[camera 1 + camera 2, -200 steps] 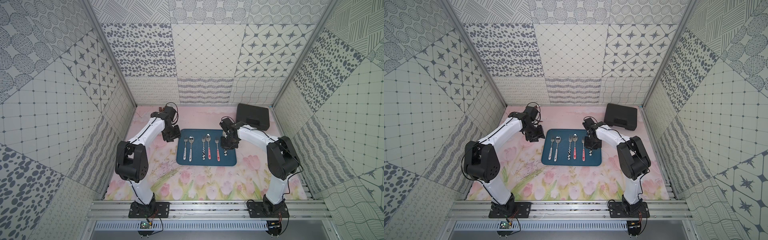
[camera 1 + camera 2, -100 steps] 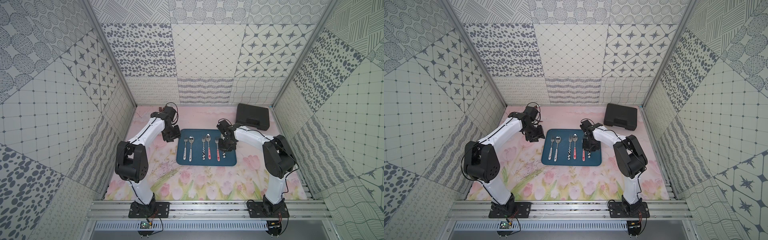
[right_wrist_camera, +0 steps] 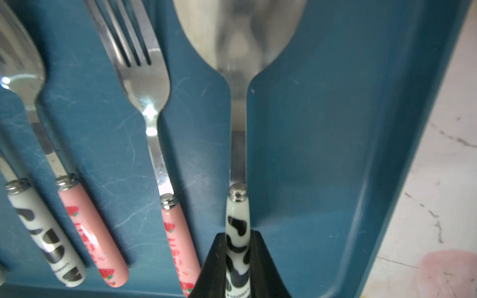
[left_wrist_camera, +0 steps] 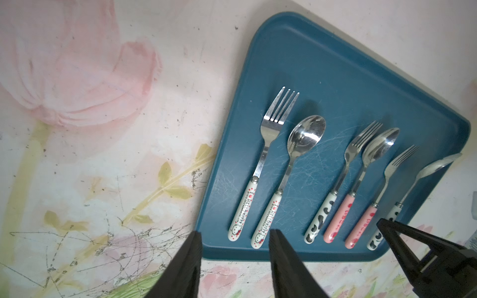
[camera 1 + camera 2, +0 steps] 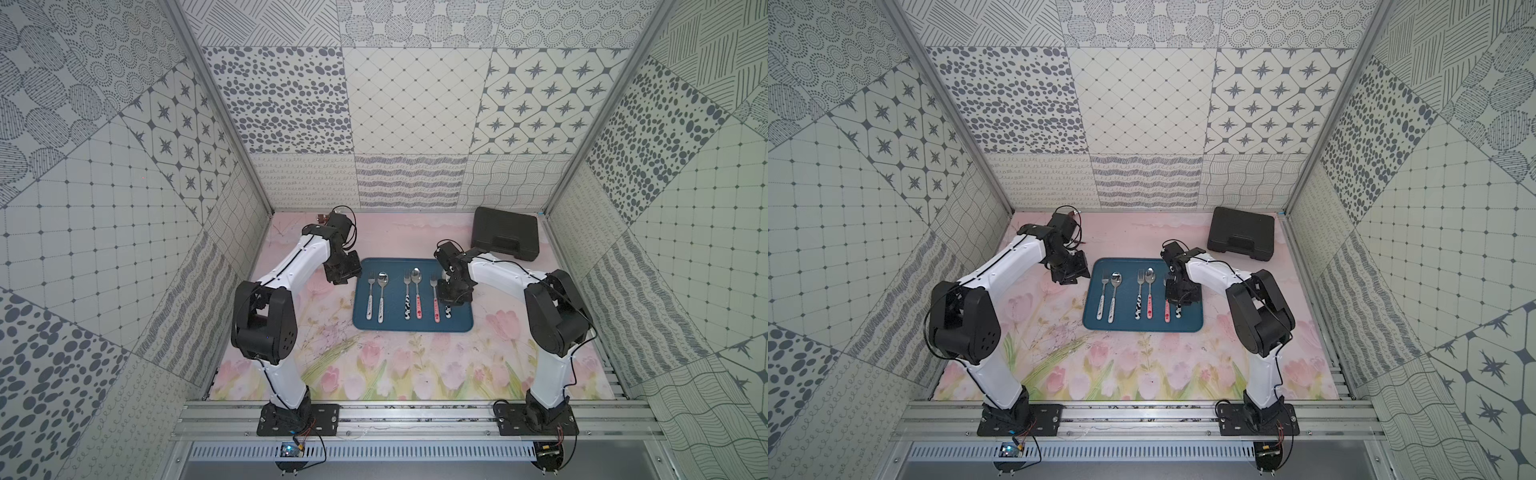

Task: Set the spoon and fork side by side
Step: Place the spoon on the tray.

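Spoon [image 3: 238,144], cow-spotted handle, is pinched at handle by right gripper [image 3: 237,233] at right end of blue tray [image 3: 322,180], just beside pink fork [image 3: 154,134]. Left gripper [image 4: 235,232] partly open, empty, beside tray's left edge.

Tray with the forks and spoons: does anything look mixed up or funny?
Yes, the handles are mixed. The cow-pattern fork lies beside the pink spoon, and the pink fork beside the cow-pattern spoon, which the right gripper pinches. Only the Hello Kitty fork and Hello Kitty spoon match.
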